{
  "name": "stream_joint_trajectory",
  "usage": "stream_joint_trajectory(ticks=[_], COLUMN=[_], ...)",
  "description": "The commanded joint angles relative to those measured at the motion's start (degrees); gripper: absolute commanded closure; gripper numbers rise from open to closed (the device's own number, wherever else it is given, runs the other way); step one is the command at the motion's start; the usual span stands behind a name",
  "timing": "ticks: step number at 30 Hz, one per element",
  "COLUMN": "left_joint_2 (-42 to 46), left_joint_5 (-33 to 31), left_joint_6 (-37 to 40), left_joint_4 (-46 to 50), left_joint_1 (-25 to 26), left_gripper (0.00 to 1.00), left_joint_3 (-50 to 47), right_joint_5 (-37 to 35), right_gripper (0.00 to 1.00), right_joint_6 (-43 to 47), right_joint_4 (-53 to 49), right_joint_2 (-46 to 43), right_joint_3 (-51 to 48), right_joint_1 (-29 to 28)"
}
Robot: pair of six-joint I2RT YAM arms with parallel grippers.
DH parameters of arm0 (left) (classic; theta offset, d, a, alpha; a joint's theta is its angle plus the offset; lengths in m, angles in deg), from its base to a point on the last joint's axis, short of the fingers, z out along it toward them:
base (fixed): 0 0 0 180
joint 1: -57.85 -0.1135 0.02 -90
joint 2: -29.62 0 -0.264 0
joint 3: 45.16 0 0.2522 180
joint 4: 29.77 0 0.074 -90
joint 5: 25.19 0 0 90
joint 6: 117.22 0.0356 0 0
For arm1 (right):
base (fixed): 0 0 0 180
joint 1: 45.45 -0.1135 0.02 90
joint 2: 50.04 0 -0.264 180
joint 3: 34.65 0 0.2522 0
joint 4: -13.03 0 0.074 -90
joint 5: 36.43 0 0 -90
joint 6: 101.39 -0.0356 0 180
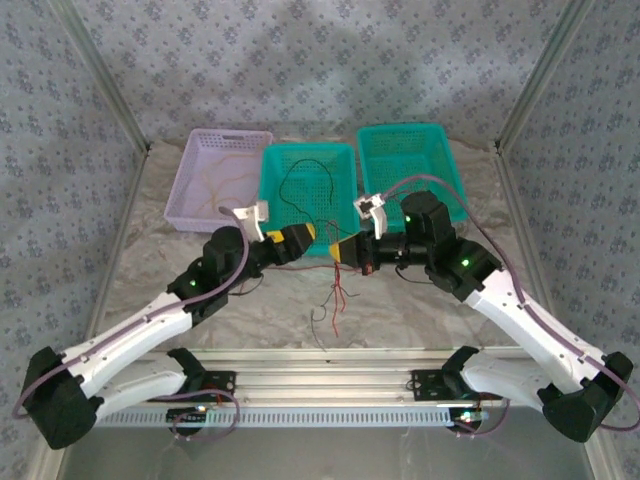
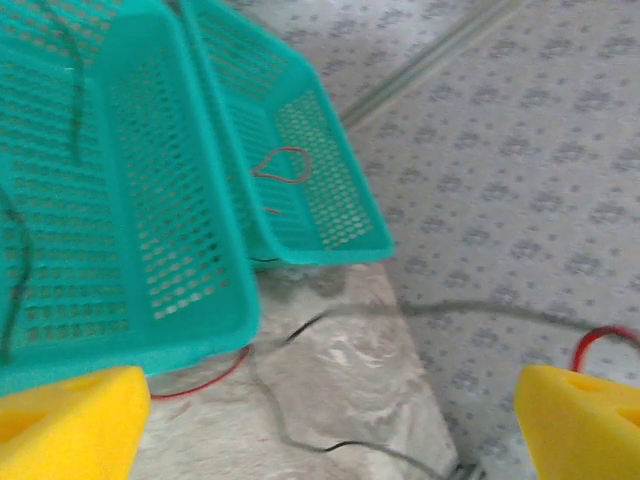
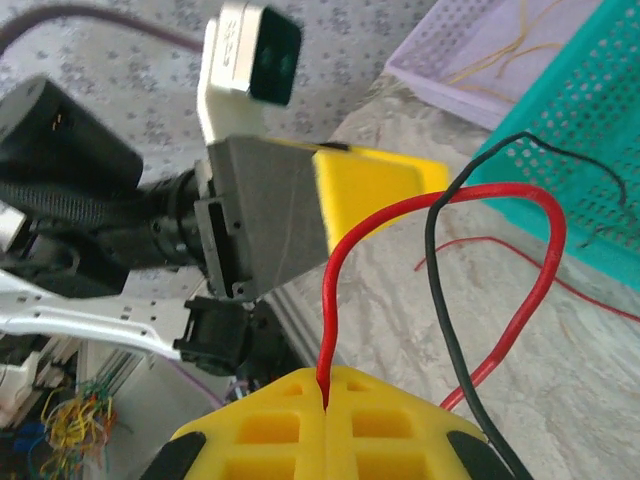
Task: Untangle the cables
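My right gripper (image 3: 325, 382) is shut on a red wire (image 3: 420, 205) that loops up out of the closed yellow fingers. A black wire (image 3: 432, 260) hangs beside it. In the top view this gripper (image 1: 345, 250) is over the table's middle, and thin red and black cables (image 1: 335, 295) dangle below it. My left gripper (image 1: 300, 240) is just to its left, open and holding nothing. Its yellow fingers (image 2: 70, 425) stand wide apart above a black wire (image 2: 300, 330) and a red wire (image 2: 200, 385) on the table.
Three baskets stand at the back. The purple basket (image 1: 180, 195) holds pale beige and orange wires, the middle teal basket (image 1: 268, 200) holds a black wire (image 1: 300, 175), and the right teal basket (image 1: 445, 170) holds a red loop (image 2: 283, 165). The middle basket's front wall (image 2: 130, 340) is close to my left fingers.
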Motion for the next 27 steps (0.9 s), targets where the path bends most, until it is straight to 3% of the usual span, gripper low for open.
stream_joint_trajectory(ticks=[1, 4, 10, 13, 15, 17, 23, 27], left_joint_2=[-1.79, -2.8, -3.32, -4.4, -5.41, -6.51, -8.09, -7.56], left_joint_5=[9.44, 14.63, 17.43, 19.18, 19.54, 19.65, 19.79, 18.76], left_joint_6=[-1.36, -0.68, 0.0, -0.09, 0.22, 0.25, 0.76, 2.01], left_joint_4=[-8.01, -13.27, -18.35, -22.2, -23.85, -25.14, -28.42, -27.36], left_joint_1=[-0.17, -0.16, -0.16, -0.13, -0.14, -0.14, -0.15, -0.19], left_gripper=[0.06, 0.06, 0.11, 0.2, 0.37, 0.48, 0.58, 0.97], left_joint_3=[1.69, -0.06, -3.23, -4.19, -4.35, -4.35, -4.37, -4.53], right_joint_5=[3.66, 4.45, 5.27, 6.17, 7.04, 7.11, 7.55, 7.07], right_gripper=[1.0, 1.0, 1.0, 1.0, 1.0, 1.0, 1.0, 1.0], right_joint_6=[1.51, 1.29, 0.86, 0.12, -0.6, -1.18, -2.0, -1.84], right_joint_4=[2.42, 2.82, 3.22, 4.36, 5.4, 6.08, 6.73, 5.97], right_joint_2=[-0.56, -0.75, -1.19, -1.19, -1.19, -1.25, -1.49, -2.29], right_joint_3=[-0.26, -0.41, -0.48, -0.85, -1.13, -1.35, -1.85, -1.59], right_joint_1=[-0.57, -0.69, -0.88, -1.12, -1.21, -1.32, -1.56, -1.49])
